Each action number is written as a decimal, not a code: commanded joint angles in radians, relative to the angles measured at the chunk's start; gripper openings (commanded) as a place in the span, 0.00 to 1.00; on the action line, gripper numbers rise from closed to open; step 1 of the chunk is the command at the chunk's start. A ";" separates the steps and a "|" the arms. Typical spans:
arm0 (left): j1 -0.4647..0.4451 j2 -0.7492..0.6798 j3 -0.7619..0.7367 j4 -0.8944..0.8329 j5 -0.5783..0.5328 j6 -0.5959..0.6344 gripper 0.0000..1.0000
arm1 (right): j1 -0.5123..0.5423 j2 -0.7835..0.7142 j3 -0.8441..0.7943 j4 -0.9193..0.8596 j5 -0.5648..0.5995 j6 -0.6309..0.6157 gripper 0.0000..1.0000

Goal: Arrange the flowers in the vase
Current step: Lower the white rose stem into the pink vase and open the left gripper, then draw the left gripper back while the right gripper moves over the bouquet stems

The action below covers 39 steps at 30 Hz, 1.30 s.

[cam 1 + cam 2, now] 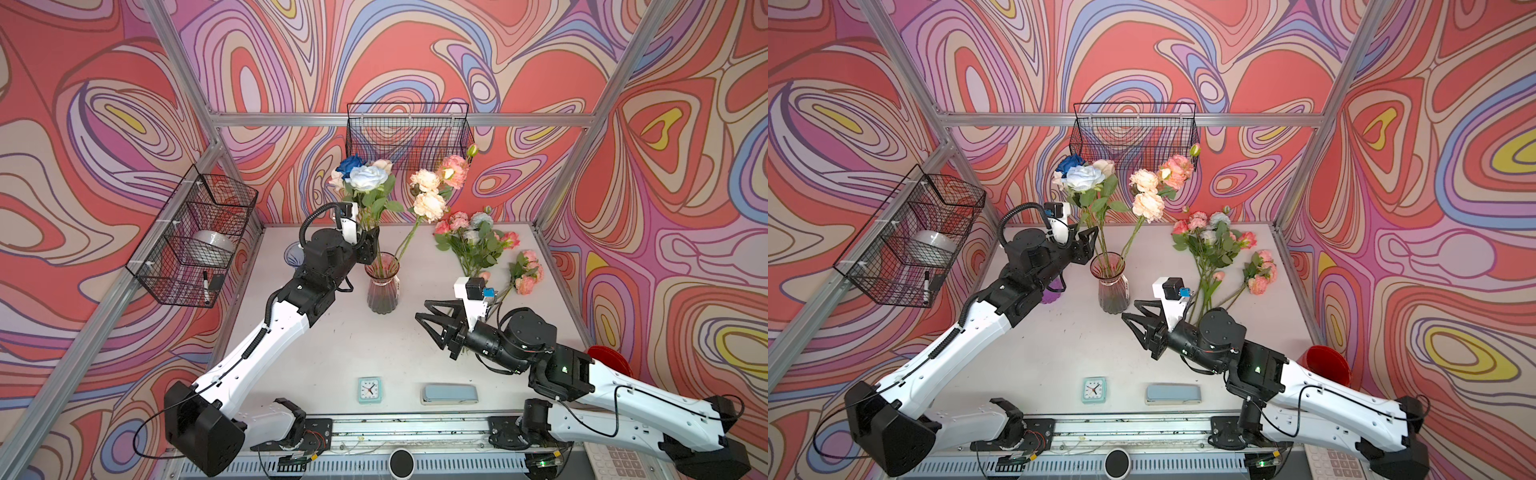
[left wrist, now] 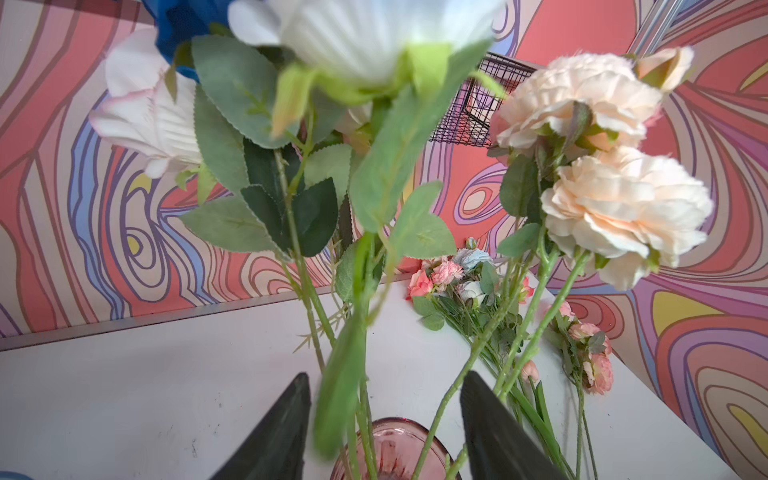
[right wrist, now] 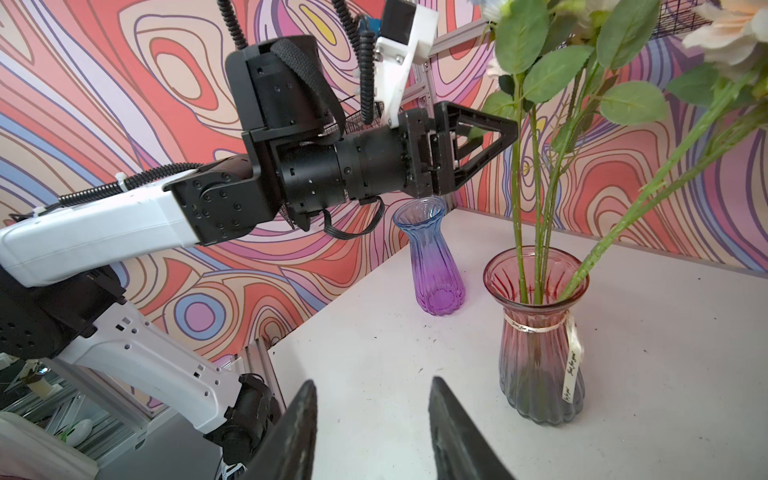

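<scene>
- Several long-stemmed flowers (image 1: 365,178) stand in a pink glass vase (image 1: 382,286). The vase sits near the middle of the white counter (image 1: 374,345), a little toward its back edge.
- Pale blue, dark blue and cream heads rise upright from the vase, while the peach heads (image 1: 428,205) lean toward the right edge.
- The loose flowers (image 1: 473,241), in pink, pale blue and cream, lie flat toward the back right corner. Their stems point to the front edge, and they are well apart from the vase.
- The left hand (image 2: 385,378) hovers just above the vase mouth with its fingers apart. Green stems pass between the fingers, and neither finger visibly presses a stem.
- The right hand (image 3: 372,382) hangs over the counter on the right-edge side of the vase. Its fingers are apart and hold nothing, and it is aimed toward the vase.
- A blue-to-purple vase (image 3: 436,266) stands near the back left corner, behind the left arm.
- A small clock (image 1: 370,390) and a pale blue stapler (image 1: 449,393) lie side by side near the front edge.
</scene>
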 commanded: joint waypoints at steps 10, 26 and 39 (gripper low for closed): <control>0.002 -0.216 0.034 -0.122 0.071 -0.128 0.95 | 0.006 0.003 -0.032 -0.001 0.074 0.052 0.48; 0.000 -0.597 -0.375 -0.109 0.209 -0.443 1.00 | -0.027 0.018 -0.113 -0.232 0.485 0.292 0.57; -0.001 -0.741 -0.574 -0.150 0.244 -0.533 0.99 | -0.778 0.282 -0.201 -0.224 -0.047 0.406 0.47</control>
